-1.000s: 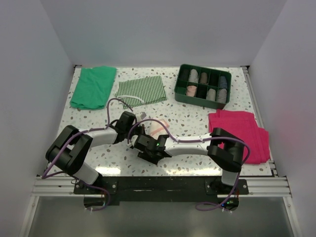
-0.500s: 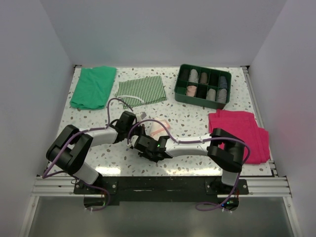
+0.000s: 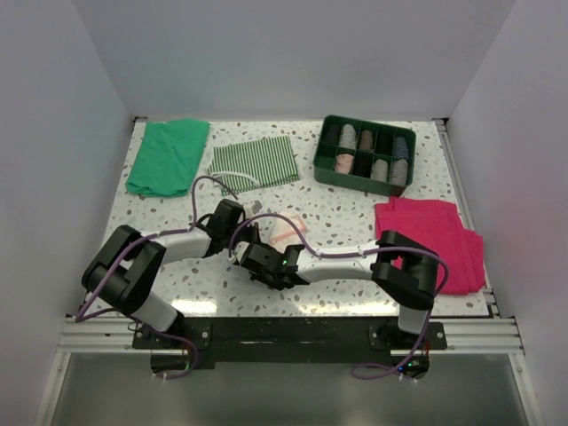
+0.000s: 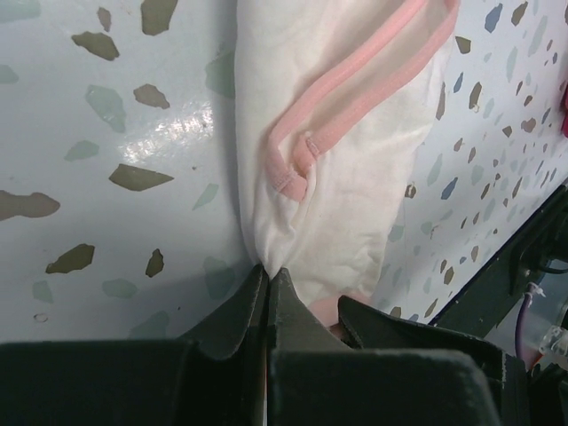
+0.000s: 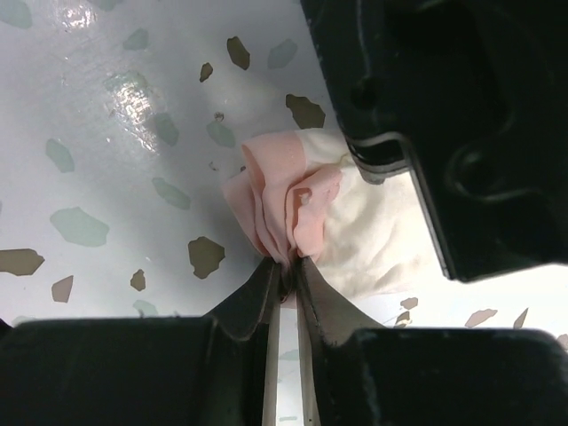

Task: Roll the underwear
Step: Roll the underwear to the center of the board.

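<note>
The underwear (image 3: 286,229) lies in the middle of the table, pale pink with darker pink edging, partly bunched. In the left wrist view the underwear (image 4: 355,177) stretches away from my left gripper (image 4: 266,268), which is shut on its near edge. My left gripper (image 3: 256,230) and right gripper (image 3: 262,242) meet at the garment's left end. In the right wrist view my right gripper (image 5: 286,263) pinches a gathered pink fold of the underwear (image 5: 293,204). The left gripper's black body (image 5: 444,133) looms just beyond it.
A green compartment tray (image 3: 330,169) with several rolled items stands at the back right. A green cloth (image 3: 167,155) and a green-and-white striped cloth (image 3: 253,161) lie at the back left. A magenta cloth (image 3: 430,240) lies at the right.
My right gripper has closed its jaws onto the underwear's bunched pink edge. The left gripper has stayed shut on the fabric and both arms have barely shifted.
</note>
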`<state>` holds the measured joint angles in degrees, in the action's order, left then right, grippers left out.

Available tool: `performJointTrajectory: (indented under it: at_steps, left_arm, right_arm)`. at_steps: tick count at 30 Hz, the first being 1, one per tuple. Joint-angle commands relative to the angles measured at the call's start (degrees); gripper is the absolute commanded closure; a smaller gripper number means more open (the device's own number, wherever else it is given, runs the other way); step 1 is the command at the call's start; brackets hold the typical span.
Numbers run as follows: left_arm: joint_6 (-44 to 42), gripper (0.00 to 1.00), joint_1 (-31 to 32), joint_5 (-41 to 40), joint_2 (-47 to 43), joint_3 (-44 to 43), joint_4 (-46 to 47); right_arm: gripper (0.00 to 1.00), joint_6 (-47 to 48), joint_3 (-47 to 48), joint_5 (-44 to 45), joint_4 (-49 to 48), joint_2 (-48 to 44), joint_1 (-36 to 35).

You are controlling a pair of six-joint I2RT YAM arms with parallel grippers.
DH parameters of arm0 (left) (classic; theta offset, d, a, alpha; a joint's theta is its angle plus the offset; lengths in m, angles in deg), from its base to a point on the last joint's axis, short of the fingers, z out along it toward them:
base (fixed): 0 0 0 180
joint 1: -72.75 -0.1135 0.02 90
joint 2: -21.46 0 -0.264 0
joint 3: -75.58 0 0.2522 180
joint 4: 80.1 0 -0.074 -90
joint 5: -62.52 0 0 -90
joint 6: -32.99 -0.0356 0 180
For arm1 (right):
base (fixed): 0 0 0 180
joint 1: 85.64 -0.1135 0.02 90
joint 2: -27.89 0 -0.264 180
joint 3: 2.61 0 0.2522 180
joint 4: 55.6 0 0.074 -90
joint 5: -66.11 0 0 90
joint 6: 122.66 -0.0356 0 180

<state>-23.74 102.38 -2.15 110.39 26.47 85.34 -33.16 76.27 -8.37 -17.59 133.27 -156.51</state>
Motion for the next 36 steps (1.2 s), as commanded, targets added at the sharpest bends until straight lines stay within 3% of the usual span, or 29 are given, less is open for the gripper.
performJointTrajectory:
  at_steps: [1,5,8,11,12,14,16,25,36]
  left_arm:
    - [-2.7,1.00,-1.3,-7.9,-1.1,0.4,-7.1]
    - [-2.4,0.99,-2.1,-10.3,-3.8,-0.8,-8.9]
    - [-2.2,0.92,-3.0,-12.0,-5.8,-1.3,-10.4]
    - [-1.8,0.80,-4.1,-12.5,-7.5,-1.3,-11.1]
    - [-1.6,0.72,-4.6,-12.8,-8.3,-1.4,-11.4]
    - [-1.2,0.69,-4.9,-13.1,-9.6,-1.4,-11.7]
    - [-0.8,0.54,-5.5,-13.5,-10.5,-1.3,-12.0]
    - [1.7,0.49,-7.2,-18.0,-18.2,0.2,-14.9]
    - [2.1,0.49,-7.2,-14.0,-26.0,5.9,-10.5]
  right_arm:
    - [0.96,-3.5,-2.3,-5.3,-2.0,1.1,0.3]
    - [1.00,-5.8,-2.3,-7.4,-3.4,-0.5,0.6]
    - [1.00,-7.8,-2.9,-9.6,-4.8,-1.8,1.3]
    - [1.00,-9.4,-3.4,-12.6,-6.2,-2.6,2.5]
    - [1.00,-9.7,-3.3,-13.2,-6.5,-2.7,2.7]
    - [1.00,-10.7,-3.2,-14.8,-7.4,-3.0,3.3]
    - [1.00,-11.1,-3.0,-15.4,-7.5,-3.2,3.9]
    - [1.00,-12.8,-1.9,-24.7,-7.9,-4.0,9.0]
    - [1.00,-20.3,-6.6,-39.4,-16.5,-8.0,16.4]
